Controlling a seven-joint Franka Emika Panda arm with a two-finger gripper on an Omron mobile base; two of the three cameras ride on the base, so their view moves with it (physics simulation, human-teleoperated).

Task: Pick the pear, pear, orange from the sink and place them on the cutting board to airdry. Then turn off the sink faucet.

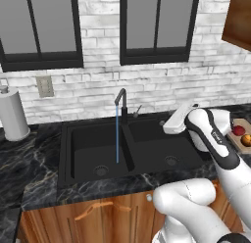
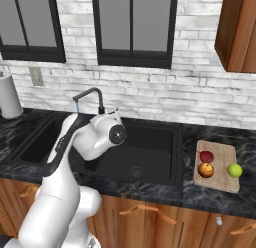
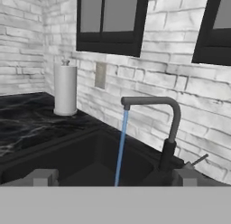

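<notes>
black gooseneck faucet (image 3: 168, 123) stands just ahead of the two-finger pincer (image 3: 113, 177), water streaming into the matte black sink (image 1: 147, 134). its dark tips sit apart, holding nothing. dark red pear (image 2: 206, 156), bright orange (image 2: 205, 169) and yellow-green pear (image 2: 234, 170) rest on the tan wooden cutting board (image 2: 224, 184), well off to its right.

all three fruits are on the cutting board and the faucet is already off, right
Not quite: the faucet is running. The hand view shows a blue stream falling from its spout into the sink. The rest holds: the right base view shows the red pear, orange and green pear on the cutting board.
</notes>
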